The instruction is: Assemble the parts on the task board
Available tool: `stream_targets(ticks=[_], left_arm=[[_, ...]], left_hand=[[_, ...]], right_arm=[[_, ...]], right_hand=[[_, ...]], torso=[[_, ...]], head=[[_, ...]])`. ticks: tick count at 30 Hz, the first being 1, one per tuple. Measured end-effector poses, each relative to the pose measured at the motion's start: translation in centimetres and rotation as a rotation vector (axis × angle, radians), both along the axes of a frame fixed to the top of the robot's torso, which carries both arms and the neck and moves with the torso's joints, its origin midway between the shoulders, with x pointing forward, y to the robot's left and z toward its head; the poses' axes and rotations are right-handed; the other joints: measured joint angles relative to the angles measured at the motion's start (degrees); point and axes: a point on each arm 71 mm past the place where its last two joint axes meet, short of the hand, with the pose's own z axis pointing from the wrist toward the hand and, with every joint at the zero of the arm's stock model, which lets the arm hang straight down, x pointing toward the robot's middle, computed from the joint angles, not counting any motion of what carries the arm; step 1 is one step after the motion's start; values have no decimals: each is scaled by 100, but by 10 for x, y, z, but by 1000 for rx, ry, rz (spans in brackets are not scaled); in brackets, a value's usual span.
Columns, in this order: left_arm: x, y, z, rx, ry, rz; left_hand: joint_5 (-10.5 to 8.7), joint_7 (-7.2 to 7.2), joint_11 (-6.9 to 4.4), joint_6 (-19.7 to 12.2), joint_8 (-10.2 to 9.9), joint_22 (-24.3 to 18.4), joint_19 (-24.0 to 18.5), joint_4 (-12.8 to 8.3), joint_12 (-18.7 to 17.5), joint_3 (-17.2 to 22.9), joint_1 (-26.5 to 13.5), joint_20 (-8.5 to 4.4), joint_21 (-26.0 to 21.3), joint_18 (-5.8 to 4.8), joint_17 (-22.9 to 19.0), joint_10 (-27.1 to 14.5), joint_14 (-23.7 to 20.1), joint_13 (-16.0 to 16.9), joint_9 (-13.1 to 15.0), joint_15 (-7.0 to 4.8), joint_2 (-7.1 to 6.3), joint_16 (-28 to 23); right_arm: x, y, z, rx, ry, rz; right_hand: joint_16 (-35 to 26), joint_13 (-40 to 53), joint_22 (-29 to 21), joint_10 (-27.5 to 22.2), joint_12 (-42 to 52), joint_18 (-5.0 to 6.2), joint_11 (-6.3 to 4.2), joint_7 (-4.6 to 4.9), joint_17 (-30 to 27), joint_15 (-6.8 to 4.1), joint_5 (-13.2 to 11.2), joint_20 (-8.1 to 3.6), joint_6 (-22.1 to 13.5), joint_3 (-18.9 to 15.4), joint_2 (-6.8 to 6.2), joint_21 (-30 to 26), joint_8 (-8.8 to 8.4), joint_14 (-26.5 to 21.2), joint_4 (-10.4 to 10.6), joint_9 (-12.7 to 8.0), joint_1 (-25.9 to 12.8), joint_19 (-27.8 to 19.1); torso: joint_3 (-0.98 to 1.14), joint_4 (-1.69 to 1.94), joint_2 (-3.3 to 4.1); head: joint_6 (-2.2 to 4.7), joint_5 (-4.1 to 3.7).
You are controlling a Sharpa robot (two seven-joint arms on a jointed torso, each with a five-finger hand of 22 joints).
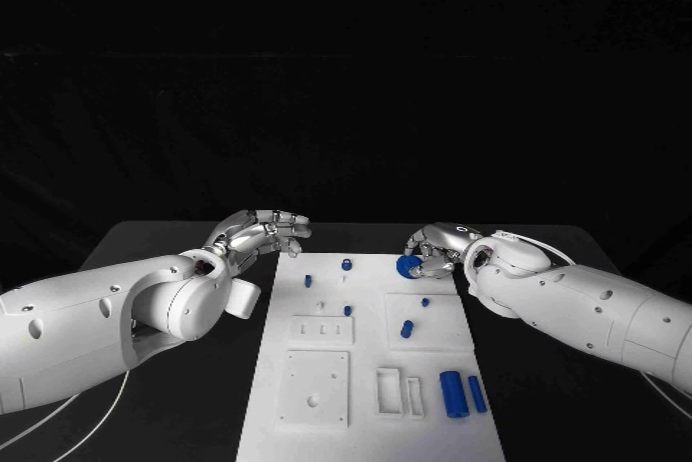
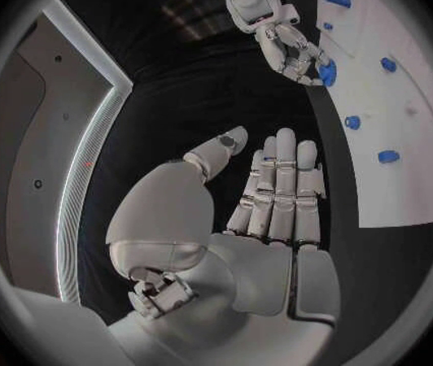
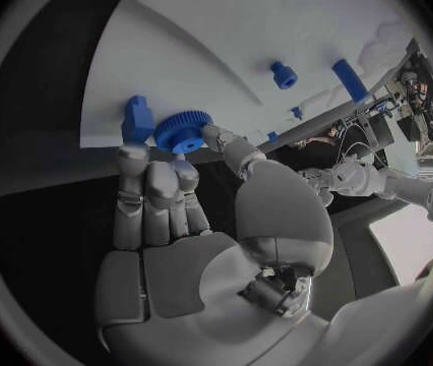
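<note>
Two silver many-fingered hands work at the far end of the flat white plastic task board [image 1: 378, 352], which lies lengthwise down the middle of the black tabletop [image 1: 173, 242]. The right hand [image 1: 440, 250] holds a round blue toothed gear wheel [image 1: 410, 268], its fingers [image 3: 154, 179] closed around the rim with the thumb pressing from the other side. The wheel sits at the board's far edge, just beside a small blue block-shaped part [image 3: 137, 120], probably because gripping by the rim leaves the hub free to drop onto a post. Whether the wheel is already resting on the board or is lifted just above it cannot be told.

The left hand [image 1: 263, 232] hovers over the tabletop beside the board's far left corner, its fingers [image 2: 282, 191] straight, side by side and holding nothing; it looks parked clear of the work, ready to steady the board if needed.

Several smaller blue parts are set about the board's upper half, including a short blue peg [image 1: 348, 265], while two long blue cylinders [image 1: 462, 393] lie side by side near its close right corner, apparently waiting their turn.
</note>
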Motion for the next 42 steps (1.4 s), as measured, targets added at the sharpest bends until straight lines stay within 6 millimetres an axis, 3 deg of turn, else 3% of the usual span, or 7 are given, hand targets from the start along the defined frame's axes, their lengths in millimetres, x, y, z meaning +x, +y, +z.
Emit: stream_targets(ticks=[4, 10, 19, 25, 29, 33, 42], left_arm=[[0, 0, 0, 0, 0, 0], [0, 0, 0, 0, 0, 1], [0, 1, 0, 0, 0, 1], [0, 1, 0, 0, 0, 1], [0, 1, 0, 1, 0, 2], [-1, 1, 0, 1, 0, 1], [-1, 1, 0, 3, 0, 1]], left_hand=[[0, 0, 0, 0, 0, 0, 0, 0, 0, 0, 0, 0, 0, -13, 0, 0, 0, 0, 0, 0, 0, 0], [0, 0, 0, 0, 0, 0, 0, 0, 0, 0, 0, 0, 0, 20, -5, 0, 0, 0, 0, 0, 0, 0], [0, 0, 0, 0, 0, -5, 1, 0, 0, 0, 0, 1, 0, 36, -5, 0, 0, 0, 1, 0, 0, 0], [0, 0, 0, 0, 0, -6, 1, 0, 0, 0, 0, 1, 0, 35, -4, 0, 0, -5, 1, 0, 0, 0], [0, 0, 0, 0, 0, -6, 1, 0, 0, 0, 0, 1, 0, 34, -4, 0, 0, -5, 1, 0, 0, 0], [0, 0, 0, 0, 0, -6, 1, -16, 0, 15, 8, 2, 0, 19, -10, 0, 0, -5, 1, 0, -8, 0], [0, 0, 0, 0, 0, -12, 1, -16, 0, 16, 31, 2, 0, 12, -16, 0, 0, -4, 1, 0, -31, 0]], right_arm=[[0, -1, 0, 4, 2, -3], [0, -2, 0, 10, 7, -5], [0, -3, 0, 16, 14, -8], [1, -3, 0, 15, 16, -8], [1, -3, 1, 10, 11, -5], [1, -2, 2, 0, 1, -1], [-1, 6, 3, -37, -36, 21]], right_hand=[[-4, -5, 0, 0, -3, -4, 0, 0, 9, 0, 95, 1, 0, -51, 0, 0, 0, 0, -7, 0, 0, -1], [-12, -13, 0, 0, -4, -4, 0, 0, 28, 0, 467, 2, 0, -101, 0, 0, 0, 0, 5, 10, 0, -1], [-25, -20, 0, -21, -15, -5, -20, -1, 44, 21, 543, 10, 0, -137, 70, 0, 24, 20, -1, 34, 70, -9], [-60, -49, 0, -53, -17, -6, -53, -106, 64, 21, -141, 11, 106, 318, 130, 0, 118, 20, 8, 58, 358, -10], [-88, -58, 0, -61, -21, -6, -63, -179, 76, -45, -589, 11, 178, 623, 122, 0, 213, 39, 14, 88, 394, -9], [-111, -68, 0, -47, -21, -6, -160, -197, 91, -125, -1007, 12, 197, 713, 122, 0, 355, 43, 25, 159, 394, -9], [-111, -75, 0, -20, -22, -5, -192, -235, 110, -175, -1242, 13, 234, 687, 64, 0, 400, 50, -1, 193, 283, -8]], torso=[[0, 3, 1], [0, 3, 1], [0, 3, 2], [-1, 5, 3], [-3, 7, 3], [-3, 7, 2], [-8, 7, 2]], head=[[-1, -3], [1, -3], [7, -7], [2, -8], [1, -11], [-3, -14], [-1, -19]])
